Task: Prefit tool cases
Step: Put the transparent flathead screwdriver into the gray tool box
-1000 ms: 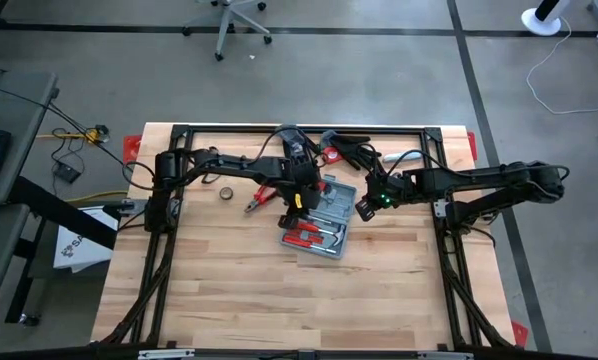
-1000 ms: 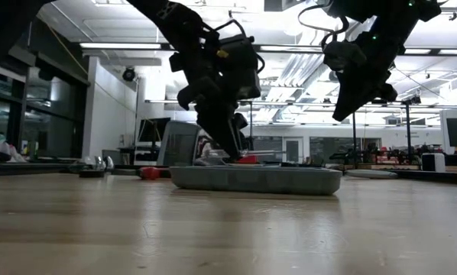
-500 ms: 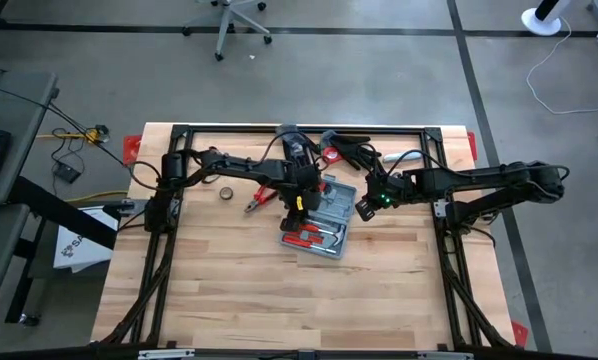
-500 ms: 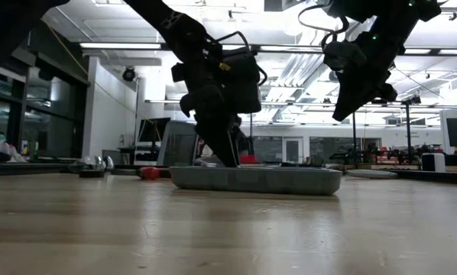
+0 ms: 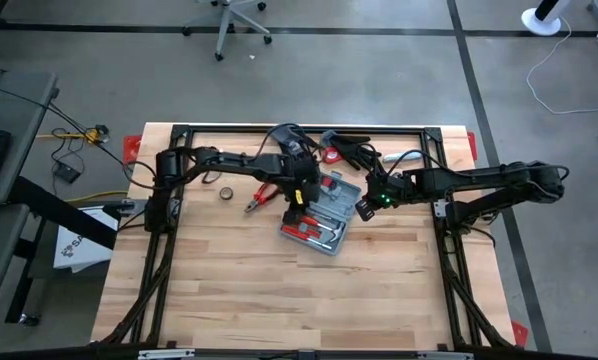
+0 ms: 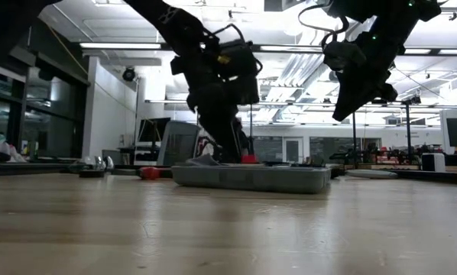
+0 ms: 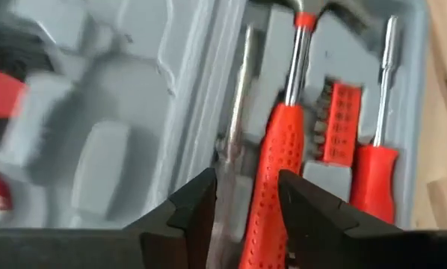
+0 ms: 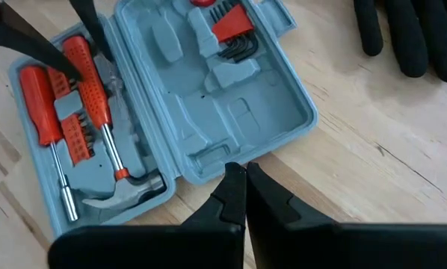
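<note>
The left claw (image 7: 244, 209) hides part of the open tool case (image 5: 322, 212) mid-counter (image 5: 239, 290), fingers parted around a red-handled hammer (image 7: 283, 157) in its moulded tray. The right claw (image 8: 245, 178), fingers together, hovers just beside the case's right edge.

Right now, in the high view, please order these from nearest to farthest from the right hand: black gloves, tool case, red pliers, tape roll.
1. tool case, just beside the right hand, toward the table's centre.
2. black gloves, at the far edge.
3. red pliers, beyond the case.
4. tape roll, farthest left.
</note>
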Controlling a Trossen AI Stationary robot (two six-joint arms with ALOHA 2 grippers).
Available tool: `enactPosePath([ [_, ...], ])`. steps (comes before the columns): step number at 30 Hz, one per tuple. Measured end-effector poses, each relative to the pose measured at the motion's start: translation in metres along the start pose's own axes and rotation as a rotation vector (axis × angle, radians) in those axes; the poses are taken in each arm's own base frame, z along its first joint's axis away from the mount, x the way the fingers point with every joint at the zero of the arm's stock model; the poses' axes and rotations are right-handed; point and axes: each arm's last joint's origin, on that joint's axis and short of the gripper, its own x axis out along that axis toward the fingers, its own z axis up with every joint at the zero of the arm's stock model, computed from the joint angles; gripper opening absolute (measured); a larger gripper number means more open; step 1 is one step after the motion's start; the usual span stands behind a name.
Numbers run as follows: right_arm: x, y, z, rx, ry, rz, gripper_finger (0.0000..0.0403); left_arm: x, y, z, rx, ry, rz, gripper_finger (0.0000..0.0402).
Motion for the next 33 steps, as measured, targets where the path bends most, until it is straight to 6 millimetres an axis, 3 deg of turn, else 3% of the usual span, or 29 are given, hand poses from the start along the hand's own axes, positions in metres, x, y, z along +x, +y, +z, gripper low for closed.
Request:
enactPosePath([
  [8, 0.000, 0.001, 0.001, 0.002, -0.001, 0.012, 0.0000, -0.021, 0.005, 0.003, -0.014, -0.030, 0.067, 0.0136],
  [12, 0.007, 0.014, 0.007, -0.021, -0.009, 0.160, 0.0000, -0.027, 0.011, -0.010, -0.140, 0.033, 0.018, 0.0133],
  [15, 0.022, 0.026, 0.011, -0.043, -0.006, 0.244, 0.0000, -0.033, 0.012, -0.024, -0.241, -0.002, -0.051, 0.0120],
  [21, 0.065, 0.051, 0.016, -0.034, 0.002, 0.403, 0.0000, -0.043, -0.004, -0.056, -0.331, -0.056, 0.010, 0.0077],
  [24, 0.084, 0.059, 0.017, -0.022, 0.032, 0.388, 0.0000, -0.046, -0.014, -0.068, -0.351, -0.065, 0.078, 0.0059],
  [33, 0.122, 0.076, 0.035, 0.060, 0.054, 0.292, 0.0000, -0.012, -0.025, -0.099, -0.334, -0.027, 0.062, 0.0040],
])
